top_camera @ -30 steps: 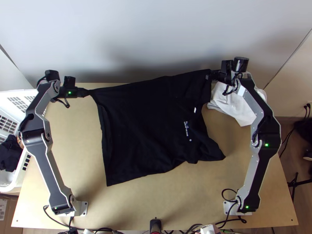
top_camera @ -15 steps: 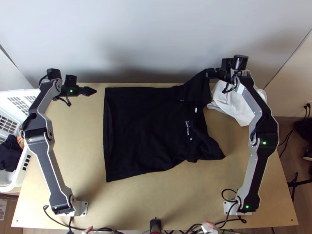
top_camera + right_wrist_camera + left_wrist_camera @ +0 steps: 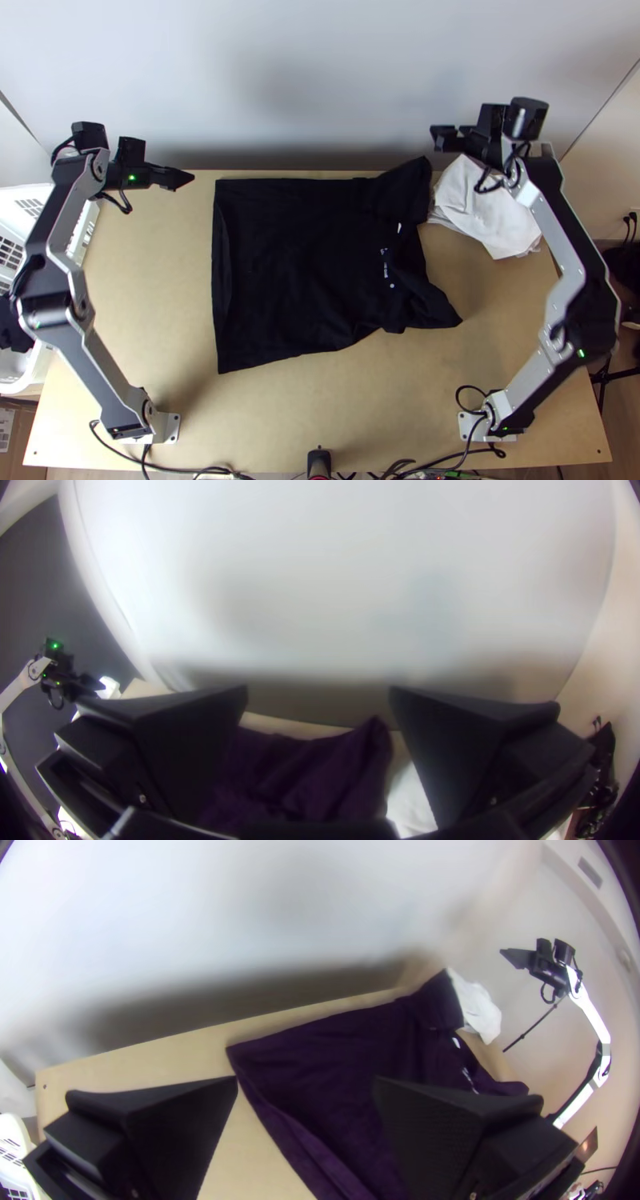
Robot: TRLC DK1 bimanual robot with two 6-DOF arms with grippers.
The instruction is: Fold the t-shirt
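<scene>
The black t-shirt (image 3: 312,264) lies on the table, its far left corner flat and its right part uneven, with a sleeve at the far right and a bunched corner at the near right. Left of its far corner is my left gripper (image 3: 192,178), off the cloth; in the left wrist view that gripper (image 3: 305,1083) has its fingers wide apart with nothing between them. Above the far right sleeve, my right gripper (image 3: 434,138) is apart from the shirt. The right wrist view shows this gripper (image 3: 319,697) open, the shirt (image 3: 300,780) beyond its fingers.
A white cloth (image 3: 484,212) lies bunched beside the shirt's right sleeve at the table's far right. At the left edge stands a white basket (image 3: 36,364) with dark cloth inside. A pale wall (image 3: 320,72) rises behind the table (image 3: 320,416).
My left gripper let go of the shirt's far left corner, which dropped flat, and rose. My right gripper released the sleeve and moved up and away, its arm swinging outward.
</scene>
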